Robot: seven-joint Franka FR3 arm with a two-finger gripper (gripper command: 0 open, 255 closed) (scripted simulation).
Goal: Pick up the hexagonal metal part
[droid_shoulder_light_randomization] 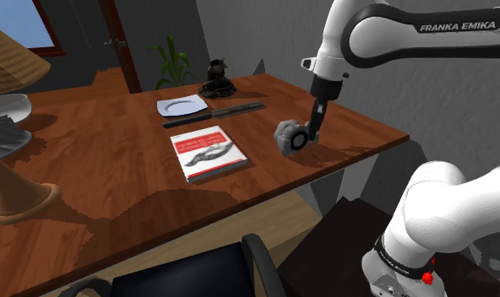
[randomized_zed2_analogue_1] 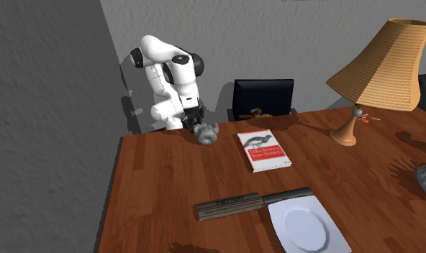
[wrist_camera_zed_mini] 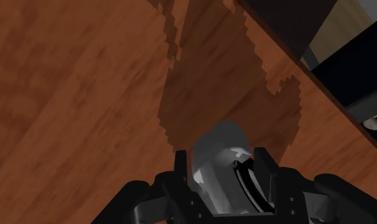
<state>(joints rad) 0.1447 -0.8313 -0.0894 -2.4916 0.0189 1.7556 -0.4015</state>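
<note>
Gripper [droid_shoulder_light_randomization: 301, 138] clamped on grey hexagonal part [droid_shoulder_light_randomization: 287, 135], fingers [wrist_camera_zed_mini: 264, 170] drawn narrow against its sides. Part held off wooden table [droid_shoulder_light_randomization: 113, 177], near edge closest to stand, shadow cast below. Red-and-white book [droid_shoulder_light_randomization: 208, 152] laid well apart.

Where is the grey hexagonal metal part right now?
The grey hexagonal part sits clasped in the black gripper, right of the red-and-white book in the shoulder view.

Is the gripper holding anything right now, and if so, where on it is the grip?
Yes. The gripper is shut on the grey hexagonal part, with one finger on each of two opposite sides.
</note>
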